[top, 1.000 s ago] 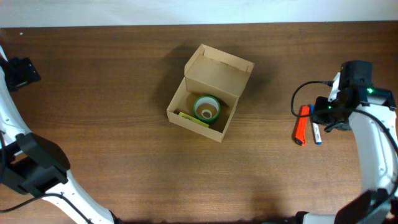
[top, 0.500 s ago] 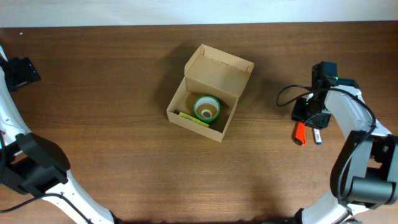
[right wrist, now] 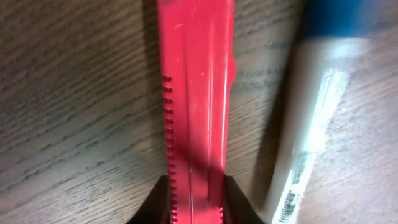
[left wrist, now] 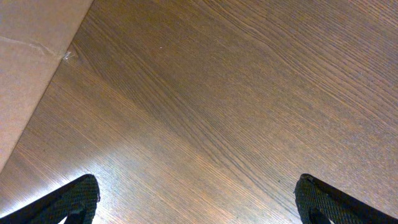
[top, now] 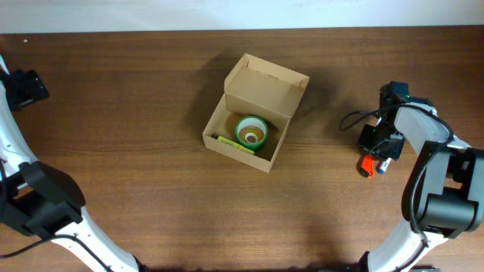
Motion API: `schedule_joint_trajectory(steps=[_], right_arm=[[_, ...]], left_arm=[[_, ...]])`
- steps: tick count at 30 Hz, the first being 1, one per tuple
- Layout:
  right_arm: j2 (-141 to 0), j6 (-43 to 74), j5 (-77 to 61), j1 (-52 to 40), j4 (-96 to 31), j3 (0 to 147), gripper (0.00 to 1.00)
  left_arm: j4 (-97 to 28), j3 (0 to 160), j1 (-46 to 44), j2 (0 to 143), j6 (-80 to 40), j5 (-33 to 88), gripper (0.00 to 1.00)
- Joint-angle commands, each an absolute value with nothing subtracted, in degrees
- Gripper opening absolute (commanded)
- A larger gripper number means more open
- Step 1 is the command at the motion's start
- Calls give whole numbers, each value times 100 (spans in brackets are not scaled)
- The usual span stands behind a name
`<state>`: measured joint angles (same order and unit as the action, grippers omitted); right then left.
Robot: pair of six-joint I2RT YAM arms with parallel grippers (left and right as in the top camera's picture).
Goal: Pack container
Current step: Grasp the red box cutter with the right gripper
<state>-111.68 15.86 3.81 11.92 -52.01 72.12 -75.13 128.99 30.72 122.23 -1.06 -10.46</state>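
The container (top: 265, 85), a tan cardboard box, stands open at mid-table with its lid flap up. Inside lie a green tape roll (top: 251, 131) and a yellow-green item (top: 233, 143). At the right, my right gripper (top: 376, 146) is down over a red pen-like tool (top: 366, 166). In the right wrist view the fingers (right wrist: 235, 202) are shut on the red tool (right wrist: 198, 93), which has a toothed edge and lies on the wood. My left gripper (left wrist: 198, 202) hangs open over bare wood at the far left (top: 26, 87).
A white marker with a blue cap (right wrist: 311, 112) lies right beside the red tool, touching or nearly touching it (top: 383, 165). A tan flat surface (left wrist: 28, 68) fills the upper left corner of the left wrist view.
My right gripper swung in over the red tool and its jaws closed on it. The left arm and the container have not moved.
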Motion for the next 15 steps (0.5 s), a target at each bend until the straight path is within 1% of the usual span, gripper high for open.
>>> schedule_joint_trajectory(steps=[1,2,9,12,15], right_arm=[[-11205,1619,451,1203,-5196,7177,10],[-11205,1619,451,1203,-5196,7177,4],[-11203,1525,252,1203,-5133,7196,4],[-11190,1347,78,1197,-5229,7478,4],[-11148,1015,19,1199,-5634,8219,4]], left_arm=[[-7502,12855,3087,12116,-36,-1026,100],[-7502,12855,3087,12116,-36,-1026,100],[-7502,12855,3087,12116,-36,-1026,100],[-7505,12855,3087,12116,-36,-1026,100],[-7505,12855,3087,12119,-36,-1026,100]])
